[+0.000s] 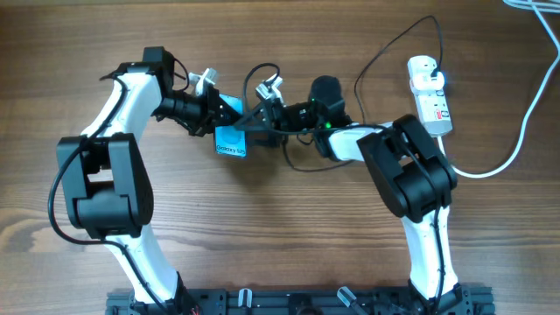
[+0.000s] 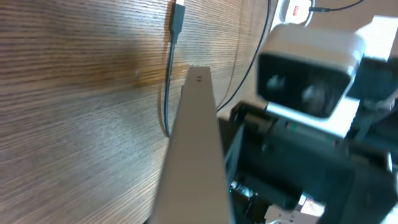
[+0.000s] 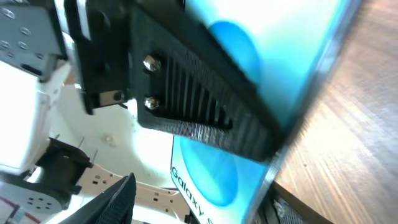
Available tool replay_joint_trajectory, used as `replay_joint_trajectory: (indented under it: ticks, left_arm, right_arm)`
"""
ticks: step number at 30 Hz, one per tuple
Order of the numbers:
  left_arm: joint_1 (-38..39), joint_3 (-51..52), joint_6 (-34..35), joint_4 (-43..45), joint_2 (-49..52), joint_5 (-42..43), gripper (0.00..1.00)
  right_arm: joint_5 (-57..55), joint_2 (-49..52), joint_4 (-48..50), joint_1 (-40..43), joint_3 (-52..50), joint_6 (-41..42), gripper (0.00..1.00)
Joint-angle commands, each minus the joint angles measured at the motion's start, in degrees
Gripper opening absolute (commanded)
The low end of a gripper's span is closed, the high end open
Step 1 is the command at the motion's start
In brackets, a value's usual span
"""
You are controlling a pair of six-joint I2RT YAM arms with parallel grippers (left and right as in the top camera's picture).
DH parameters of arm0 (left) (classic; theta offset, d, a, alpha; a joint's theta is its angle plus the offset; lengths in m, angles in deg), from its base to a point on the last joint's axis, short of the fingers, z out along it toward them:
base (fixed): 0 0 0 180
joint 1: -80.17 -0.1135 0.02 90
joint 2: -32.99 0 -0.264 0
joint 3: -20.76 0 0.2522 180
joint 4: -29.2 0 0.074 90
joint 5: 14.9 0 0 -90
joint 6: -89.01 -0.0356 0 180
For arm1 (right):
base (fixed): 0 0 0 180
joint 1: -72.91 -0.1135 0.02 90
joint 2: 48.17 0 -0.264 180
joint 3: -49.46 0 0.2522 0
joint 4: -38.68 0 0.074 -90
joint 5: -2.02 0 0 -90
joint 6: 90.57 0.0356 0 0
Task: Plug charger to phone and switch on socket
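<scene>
Gripping the phone (image 1: pixel 230 142) by its flat faces, the left gripper (image 1: pixel 224 118) is closed on it: in the right wrist view one black ribbed finger (image 3: pixel 199 112) lies straight across the teal screen. The phone is held clear of the table (image 1: pixel 262 227), at mid-table and left of centre, between the two wrists. From overhead its long axis runs roughly from the far side of the table toward the near side, and the lettered end points to the near side. In the left wrist view it shows edge-on as a grey slab leading away from the camera.

Legible writing: dark "Galaxy S25" along the near end of the screen. No other text can be read.

Right gripper (image 1: pixel 258 118): just beside the phone's right edge. Its jaws are apart.

Charger (image 2: pixel 169 74): the thin black cable lies on the table. Its plug tip (image 2: pixel 178 14) rests free on the wood, to the right of the phone and apart from it.

Socket (image 1: pixel 430 94): at the far right, well apart from the phone, with its long axis near-to-far and slightly slanted. It carries red markings too small to read. A thick white cord (image 1: pixel 516 144) leaves its near end.
</scene>
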Motion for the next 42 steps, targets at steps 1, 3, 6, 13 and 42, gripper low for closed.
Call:
replay_joint_trajectory:
  ticks: [1, 3, 6, 13, 42]
  left_arm:
    - [-1.79, -0.17, -0.70, -0.74, -0.94, -7.17, 0.04]
    - [-2.12, -0.07, -0.70, -0.96, -0.94, -7.15, 0.04]
    - [-2.21, -0.07, -0.68, -0.96, -0.94, -7.15, 0.04]
    - [-2.21, -0.02, -0.70, -1.57, -0.94, -7.15, 0.04]
    - [-2.21, -0.02, 3.17, 0.74, -0.94, 8.15, 0.04]
  right_arm:
    - [-0.74, 0.09, 1.18, 4.83, 0.55, -1.70, 0.63]
    - [-1.05, 0.09, 1.20, 6.78, 0.74, -1.05, 0.59]
    - [-1.03, -0.02, 1.20, 8.94, 1.05, -1.81, 0.58]
    - [-3.19, -0.07, -4.39, 13.31, 1.05, -12.24, 0.59]
    - [-52.70, -38.99, -83.91, 13.33, 1.05, -64.74, 0.98]
